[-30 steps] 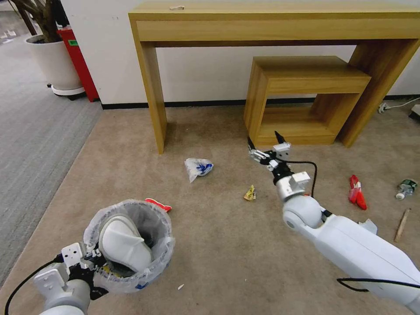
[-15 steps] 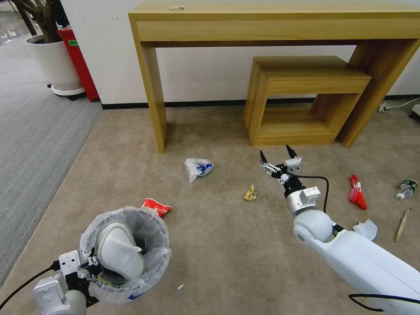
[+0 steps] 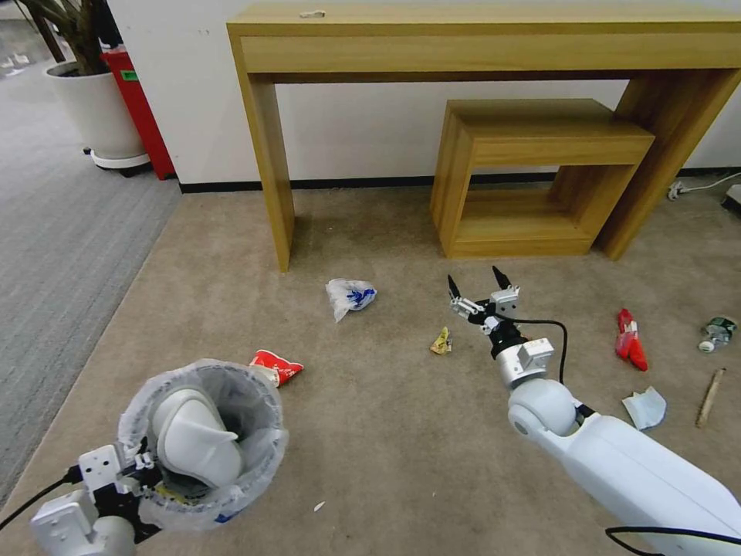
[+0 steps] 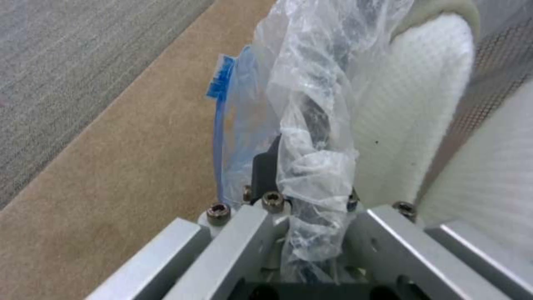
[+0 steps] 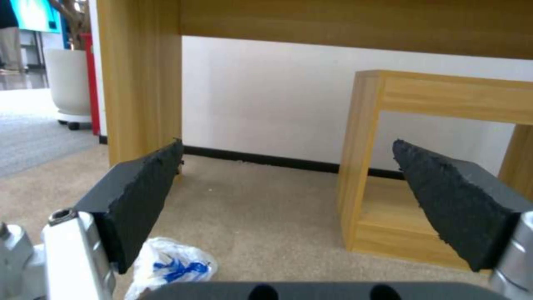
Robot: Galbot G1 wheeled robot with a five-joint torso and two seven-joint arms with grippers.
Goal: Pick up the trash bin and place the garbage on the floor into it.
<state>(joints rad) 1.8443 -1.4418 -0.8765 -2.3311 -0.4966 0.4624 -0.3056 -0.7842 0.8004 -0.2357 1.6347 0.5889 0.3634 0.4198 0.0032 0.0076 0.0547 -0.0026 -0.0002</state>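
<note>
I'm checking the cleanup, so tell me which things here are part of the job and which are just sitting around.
Part of the job:
bin, held at its rim by the left gripper
slipper already in the bin
white-blue bag
yellow wrapper
red packet
red wrapper
tissue
bottle
stick
right gripper, open above the carpet

Just sitting around:
tall table
low table
plant pot
</note>
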